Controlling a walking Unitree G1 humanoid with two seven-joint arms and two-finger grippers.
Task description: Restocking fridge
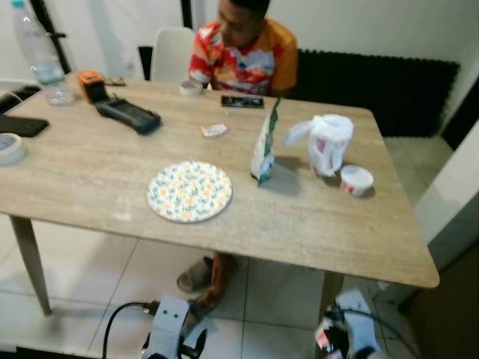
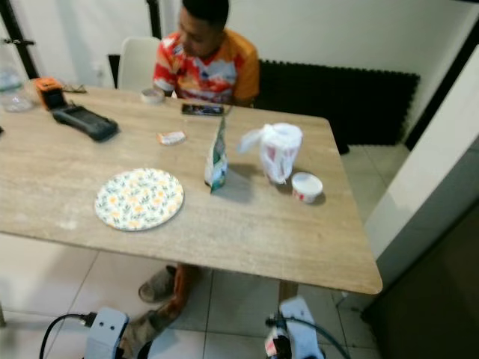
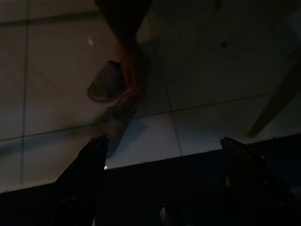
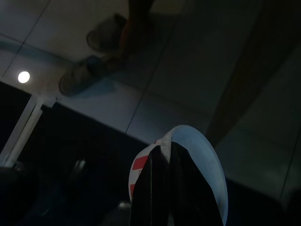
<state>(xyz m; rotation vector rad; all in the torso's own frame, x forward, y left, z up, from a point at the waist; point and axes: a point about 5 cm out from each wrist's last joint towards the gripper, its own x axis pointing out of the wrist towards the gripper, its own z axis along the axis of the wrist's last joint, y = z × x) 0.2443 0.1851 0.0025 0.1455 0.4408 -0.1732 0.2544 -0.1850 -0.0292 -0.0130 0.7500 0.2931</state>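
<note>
Fingers [image 4: 162,183] of right gripper [image 4: 169,188] pinch white cup [image 4: 207,160], red-striped.

A person [image 1: 243,52] in an orange patterned shirt sits at the far side of the wooden table [image 1: 105,172], with a phone [image 1: 242,102] lying just in front. A flowered plate [image 1: 189,191] lies near the front edge. Toward the left end stand a clear water bottle [image 1: 37,52], an orange box [image 1: 90,84], a black handset [image 1: 128,115] and a tape roll [image 1: 10,147].
</note>
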